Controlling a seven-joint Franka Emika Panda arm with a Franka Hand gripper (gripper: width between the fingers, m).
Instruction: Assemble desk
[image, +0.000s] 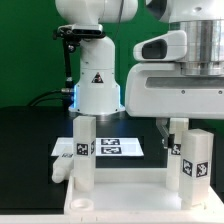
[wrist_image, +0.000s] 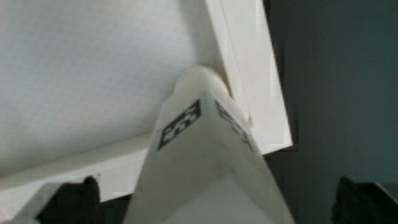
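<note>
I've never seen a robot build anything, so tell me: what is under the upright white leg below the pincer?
The leg stands on a rimmed corner of the white tabletop panel. Its foot covers the spot beneath, so any socket there cannot be seen.

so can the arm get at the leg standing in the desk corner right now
Probably yes: the open jaws sit either side of the upright leg in the tabletop corner, with the leg seen between them.

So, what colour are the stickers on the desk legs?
Black and white stickers, best in the exterior view.
</note>
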